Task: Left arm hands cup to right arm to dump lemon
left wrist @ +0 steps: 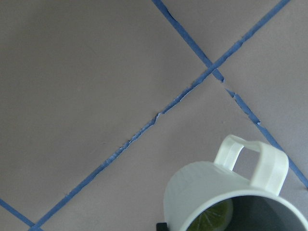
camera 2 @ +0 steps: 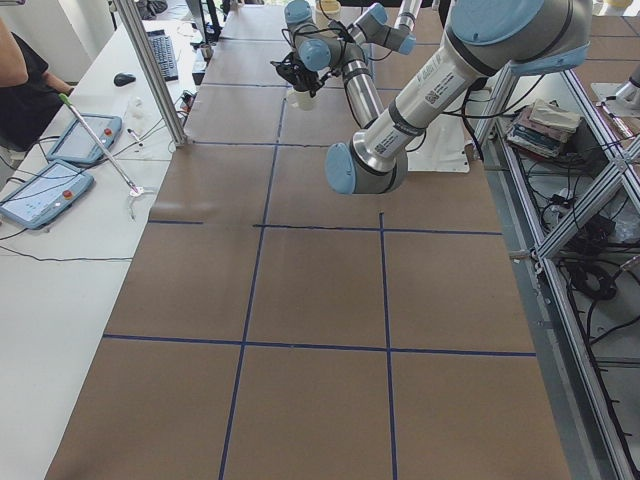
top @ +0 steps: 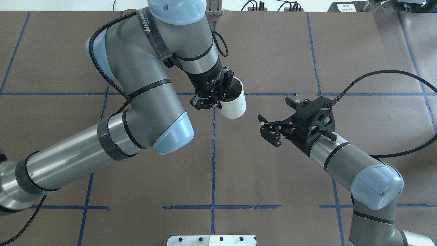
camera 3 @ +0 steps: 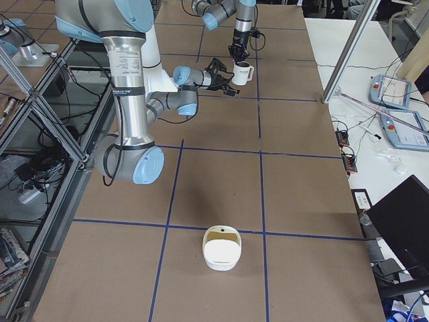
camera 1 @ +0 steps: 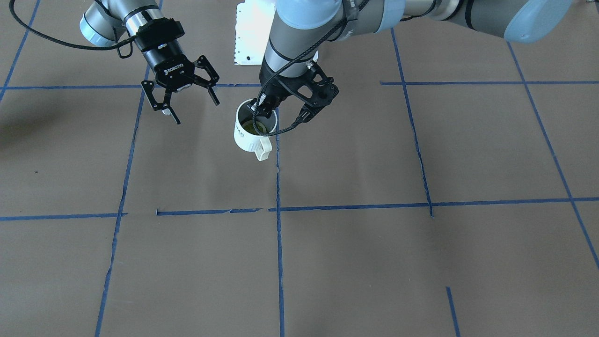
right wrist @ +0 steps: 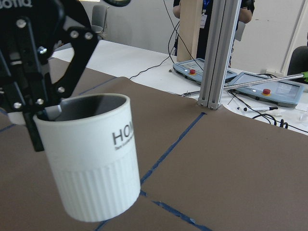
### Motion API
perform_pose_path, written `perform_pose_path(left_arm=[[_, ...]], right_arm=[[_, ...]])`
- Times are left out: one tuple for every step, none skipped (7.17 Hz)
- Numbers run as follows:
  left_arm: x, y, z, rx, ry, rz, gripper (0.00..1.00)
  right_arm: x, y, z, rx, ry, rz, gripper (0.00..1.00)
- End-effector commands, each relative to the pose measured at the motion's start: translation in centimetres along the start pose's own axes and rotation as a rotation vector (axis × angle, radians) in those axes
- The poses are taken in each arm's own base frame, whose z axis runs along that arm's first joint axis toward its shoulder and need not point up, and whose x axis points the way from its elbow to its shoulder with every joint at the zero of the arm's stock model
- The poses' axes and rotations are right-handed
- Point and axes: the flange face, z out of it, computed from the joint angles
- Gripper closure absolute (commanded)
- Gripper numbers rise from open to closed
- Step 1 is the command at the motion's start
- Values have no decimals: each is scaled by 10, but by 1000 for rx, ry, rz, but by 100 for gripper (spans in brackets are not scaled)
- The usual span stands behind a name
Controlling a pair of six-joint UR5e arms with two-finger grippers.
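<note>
The white cup [top: 235, 104] with "HOME" lettering hangs slightly tilted above the table, near its middle. My left gripper [top: 218, 101] is shut on the cup's rim, one finger inside and one outside. The yellow-green lemon [camera 1: 253, 126] lies at the cup's bottom and also shows in the left wrist view [left wrist: 212, 217]. The cup's handle [camera 1: 263, 149] points away from the robot. My right gripper [top: 269, 131] is open and empty, a short way to the cup's right, jaws turned toward it. The right wrist view shows the cup [right wrist: 94, 168] close in front, held by the left gripper's fingers [right wrist: 33, 113].
A white bowl-like container [camera 3: 221, 248] stands on the table far toward the robot's right end. A white mounting plate [top: 211, 240] sits at the robot's base edge. Blue tape lines cross the brown table [camera 1: 355, 262]. Operator pendants [camera 3: 395, 127] lie on the side bench.
</note>
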Motion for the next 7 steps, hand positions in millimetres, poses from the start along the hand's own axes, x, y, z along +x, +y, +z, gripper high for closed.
perform_pose_path(left_arm=[[24, 17, 0, -7, 3, -11, 98], [23, 28, 3, -18, 0, -1, 98], [22, 37, 5, -27, -4, 8, 98], [19, 47, 10, -38, -12, 18, 98], [17, 53, 12, -47, -14, 17, 98], [18, 60, 9, -53, -9, 25, 98], [17, 62, 9, -56, -10, 27, 98]], right_arm=[[-21, 13, -4, -6, -13, -40, 2], [-21, 13, -5, -5, -12, -71, 2], [-21, 12, -5, 8, 4, -73, 2], [-32, 4, -1, 23, -5, -71, 2], [-36, 4, 0, 23, -8, -71, 2], [-39, 6, -1, 23, -6, -73, 2], [-40, 7, -2, 31, 7, -74, 2]])
